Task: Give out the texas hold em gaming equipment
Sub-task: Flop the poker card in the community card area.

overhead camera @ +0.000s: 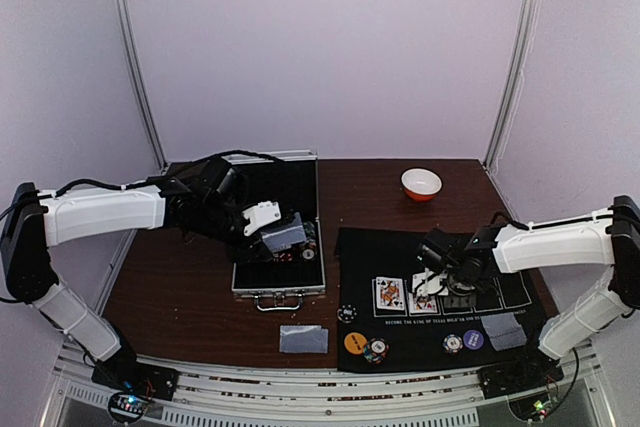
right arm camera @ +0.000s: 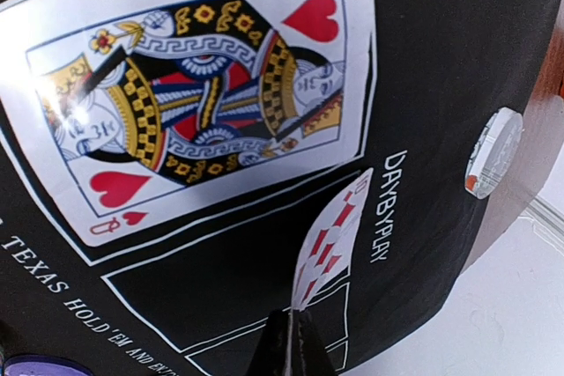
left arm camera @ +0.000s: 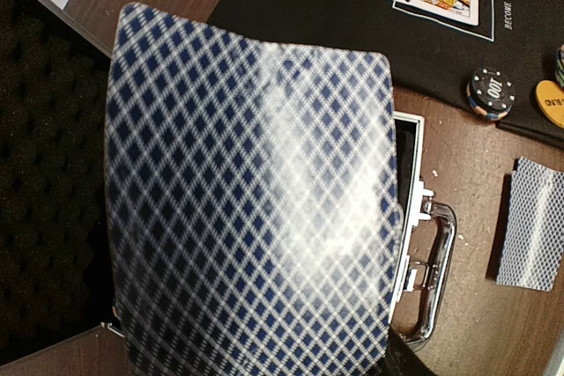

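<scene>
Nearest the arm bases, a face-down card point(overhead camera: 303, 339) is lying flat on the brown desk point(overhead camera: 180, 287), long axis running left to right. Just right of it, on the near edge of the black mat point(overhead camera: 400, 247), an orange disc point(overhead camera: 355, 343) is sitting beside a small striped chip stack point(overhead camera: 376, 350). A dark chip point(left arm camera: 491, 92) marked "100" is lying just beyond them. Further right, a purple disc point(overhead camera: 474, 339) and a second face-down card point(overhead camera: 505, 330) are resting on the mat.

White print on the mat is reading "BECOME THE KING OF TE…", "TEXAS HOLD'EM AND EU…" and "DAYBYPLAY". A queen of hearts point(right arm camera: 203, 94) is lying face up inside a printed white outline, with another face-up card beside it.

The right end effector point(right arm camera: 289, 328) is pinching a red-pip card point(right arm camera: 335, 239) at its lower end. That card is showing almost edge-on, its long axis reaching away from the fingers and leaning over the mat near the queen. A pale disc point(right arm camera: 493, 151) is sitting at the mat's edge.

Further back, the left end effector point(overhead camera: 270, 232) is grasping a checked-back card point(left arm camera: 256, 200) above the open silver case point(overhead camera: 278, 292). The card's blue-and-white diamond back is facing the wrist camera and filling most of that view, long axis running up the frame. The case is showing black foam lining and rows of chips too small to count.

Farthest off, a white-and-orange bowl point(overhead camera: 421, 184) is standing upright.
</scene>
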